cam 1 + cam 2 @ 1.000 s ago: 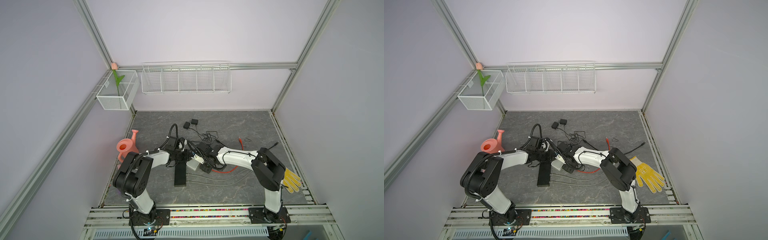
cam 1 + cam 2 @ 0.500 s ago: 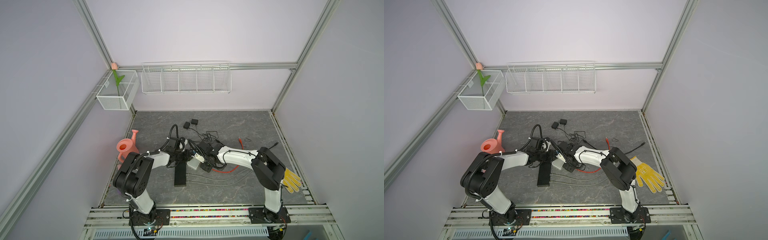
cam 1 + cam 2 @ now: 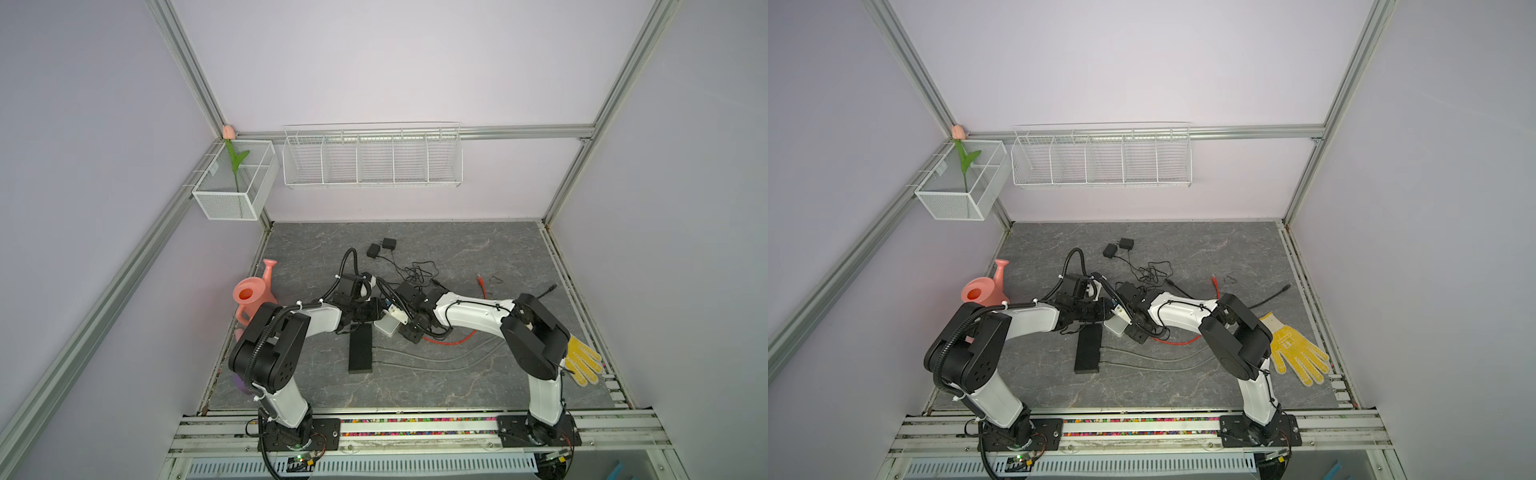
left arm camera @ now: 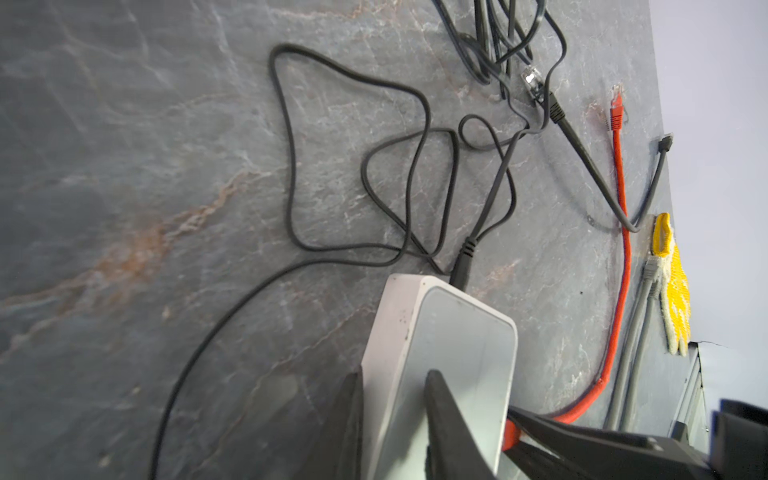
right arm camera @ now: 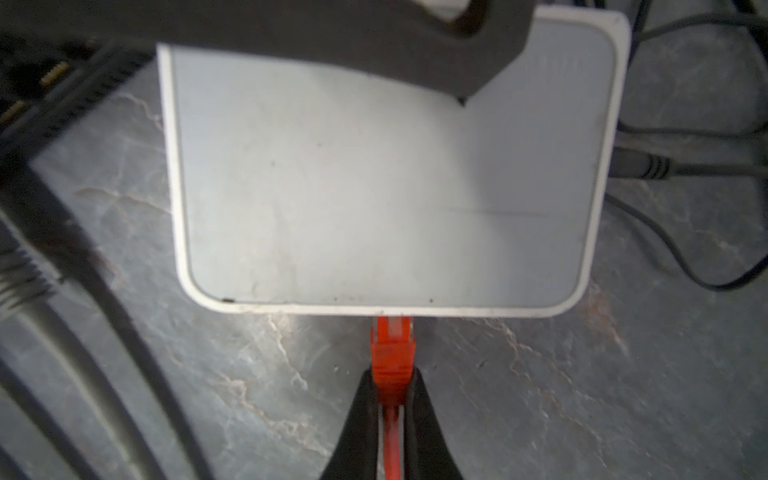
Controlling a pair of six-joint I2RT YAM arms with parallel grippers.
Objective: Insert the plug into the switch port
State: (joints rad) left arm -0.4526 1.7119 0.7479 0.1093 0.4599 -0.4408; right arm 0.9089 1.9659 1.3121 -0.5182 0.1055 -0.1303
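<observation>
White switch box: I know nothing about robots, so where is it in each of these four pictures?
In a top view: the white switch box lies where the two arms meet.
In a top view: the box again lies where the arms meet.
Left wrist: the box is close up, one edge pinched by the left tool.
Right wrist: the box fills the picture, with the red plug at its edge.
Shared landmark: the red cable.

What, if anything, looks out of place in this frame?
A yellow glove lies at the right edge of the table, and a pink watering can stands at its left edge; neither suits cable work. The black cables lie tangled mid-table.
</observation>
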